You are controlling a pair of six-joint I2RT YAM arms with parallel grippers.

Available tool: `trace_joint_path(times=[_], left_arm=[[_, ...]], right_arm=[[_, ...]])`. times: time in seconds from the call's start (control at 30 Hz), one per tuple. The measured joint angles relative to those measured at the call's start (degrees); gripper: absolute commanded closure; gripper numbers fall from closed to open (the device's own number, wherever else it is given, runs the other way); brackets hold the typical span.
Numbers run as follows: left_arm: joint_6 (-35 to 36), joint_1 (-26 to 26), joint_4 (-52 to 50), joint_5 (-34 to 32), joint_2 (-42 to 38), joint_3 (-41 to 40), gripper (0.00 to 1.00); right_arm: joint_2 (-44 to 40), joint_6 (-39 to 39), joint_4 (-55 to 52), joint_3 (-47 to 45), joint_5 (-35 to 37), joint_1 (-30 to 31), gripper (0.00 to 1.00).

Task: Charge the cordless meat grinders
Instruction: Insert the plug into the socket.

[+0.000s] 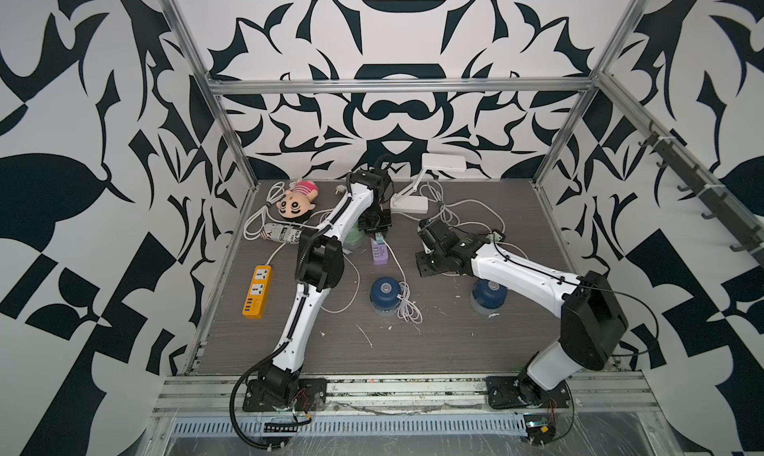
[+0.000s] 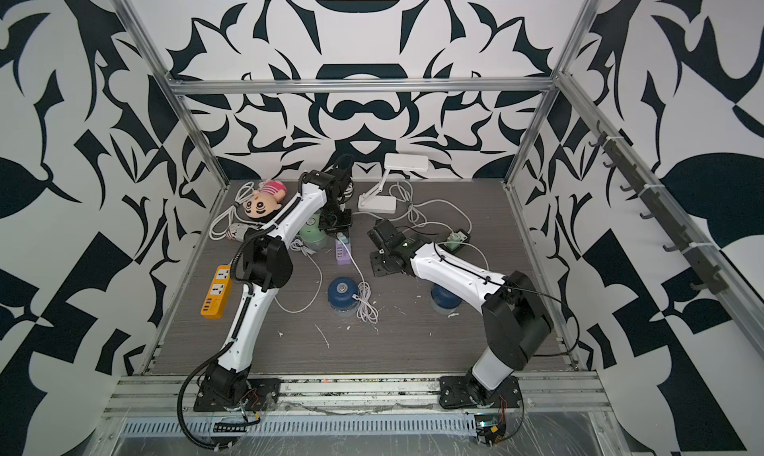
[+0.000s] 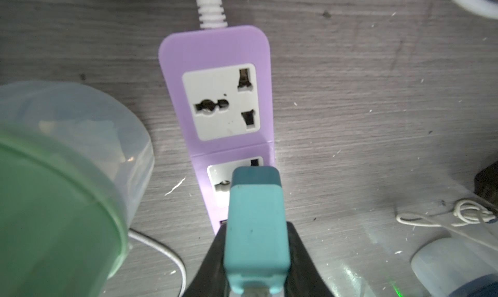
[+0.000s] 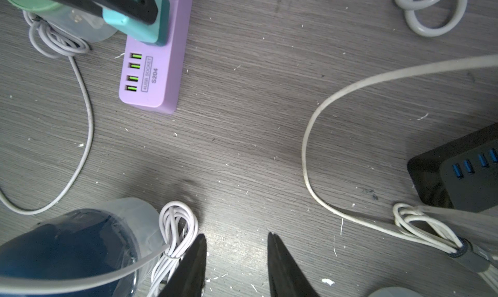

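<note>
Reaching far across the table, my left arm bends down at the wrist, left gripper clamped on a teal plug touching the purple power strip, just beside the green grinder. My right gripper hovers low with fingers apart and empty, beside one blue grinder; the other blue grinder sits under that forearm.

Scene is lit evenly and diffusely from above. The mint green grinder beside the left jaws is rendered blurred; a soft shadow is noted on the table ahead of the right jaws
</note>
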Motion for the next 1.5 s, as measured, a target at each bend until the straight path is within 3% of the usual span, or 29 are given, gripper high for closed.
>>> trace_joint_path(times=[0.2,0.47,0.93,1.17,1.3,1.43,1.5], left_arm=[[-0.33,0.2,7.3,-1.2,0.96,-1.73,0.38],[-0.7,0.33,11.19,-1.03,0.9,-2.08,0.32],[-2.03,1.31,15.63,-3.85,-3.93,-5.33,0.26],[-2.01,1.79,18.36,-8.41,-13.49,-8.68,0.24],[-0.92,1.79,20.98,-11.37,-22.12,-12.61,0.23],[0.92,1.9,26.51,-13.75,-36.87,-24.63,0.0],[1.42,2.14,30.08,-14.53,-46.56,-32.59,0.01]], right_arm=[[-0.04,0.42,0.22,-0.04,-0.02,0.0,0.58],[-1.55,0.79,0.33,-0.22,-0.09,0.0,0.57],[-1.73,0.87,0.39,-0.2,0.02,0.37,0.45],[-1.84,0.76,-0.15,2.43,0.15,1.07,0.43],[-1.81,0.48,-0.9,7.5,0.26,1.84,0.36],[0.28,0.02,-2.34,15.82,0.31,2.67,0.31],[3.5,-0.52,-3.04,21.51,0.46,3.1,0.28]])
